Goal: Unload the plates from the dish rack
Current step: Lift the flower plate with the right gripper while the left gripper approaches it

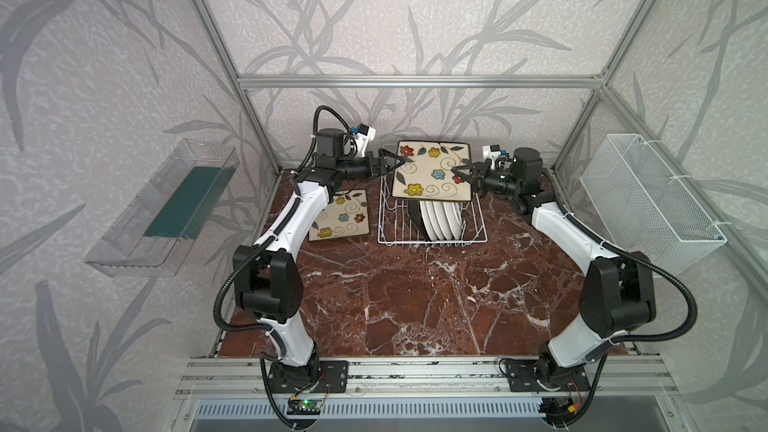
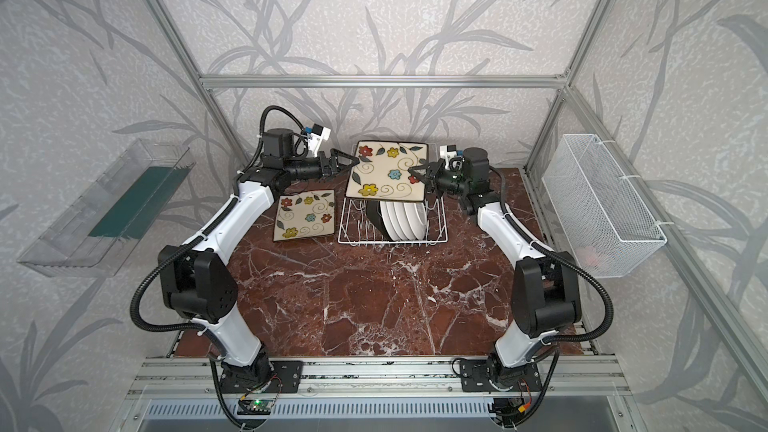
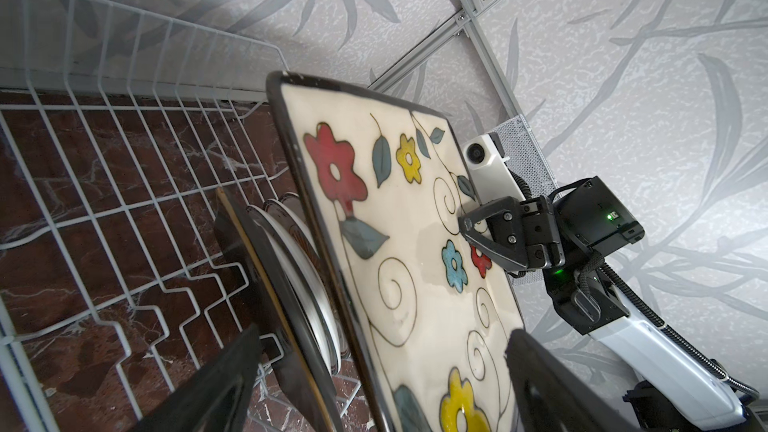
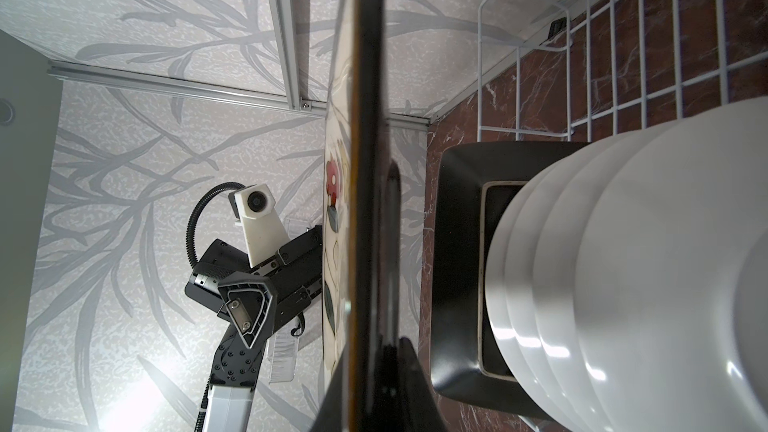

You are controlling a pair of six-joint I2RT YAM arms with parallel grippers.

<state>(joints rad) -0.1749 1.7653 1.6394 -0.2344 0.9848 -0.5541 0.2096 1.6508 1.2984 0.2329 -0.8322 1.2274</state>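
One flowered plate (image 1: 338,216) is down at 9 o'clock of the dish rack (image 1: 392,226). Your right gripper (image 1: 461,175) is clamped on the lifted plate (image 1: 432,168) at its 3 o'clock edge, and your left gripper (image 1: 399,164) is spread wide at 9. Looks like five racked plates (image 1: 440,218) to go.

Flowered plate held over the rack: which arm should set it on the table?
Likely left. The left gripper is open astride the raised flowered plate's edge, and the other flowered plate lies on that side of the dish rack. The right gripper, shut on the opposite edge, would have to cross it.
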